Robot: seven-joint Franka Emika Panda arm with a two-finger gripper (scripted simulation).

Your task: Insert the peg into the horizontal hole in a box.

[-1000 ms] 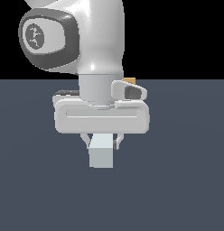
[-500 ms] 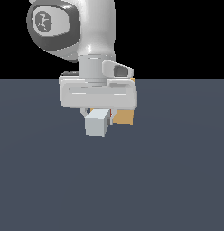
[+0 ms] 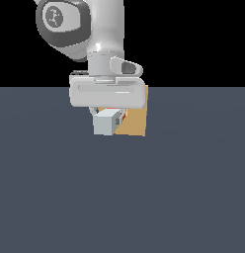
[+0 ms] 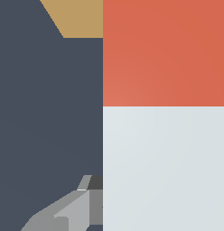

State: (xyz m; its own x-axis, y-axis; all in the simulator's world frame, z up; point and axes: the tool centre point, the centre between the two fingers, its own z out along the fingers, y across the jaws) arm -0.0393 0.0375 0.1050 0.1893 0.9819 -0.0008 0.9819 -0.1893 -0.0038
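My gripper (image 3: 108, 114) is shut on the peg (image 3: 105, 123), held level above the floor. The peg's pale grey-white end faces the exterior camera; its red-orange section (image 4: 164, 53) points away toward the box. The tan-orange box (image 3: 135, 118) stands just behind the gripper, toward the exterior view's right, largely covered by the hand and peg. In the wrist view the peg (image 4: 164, 167) fills most of the picture, and a corner of the box (image 4: 77, 18) shows beyond its red end. The hole is hidden behind the peg and gripper. One grey finger (image 4: 68, 212) shows beside the peg.
A flat dark blue-grey floor (image 3: 193, 188) spreads all around the box and arm. The white robot arm (image 3: 90, 29) rises above the gripper against a black background.
The gripper with the peg has moved away from the exterior camera toward the box and slightly up. More of the box now shows behind the hand on the exterior view's right.
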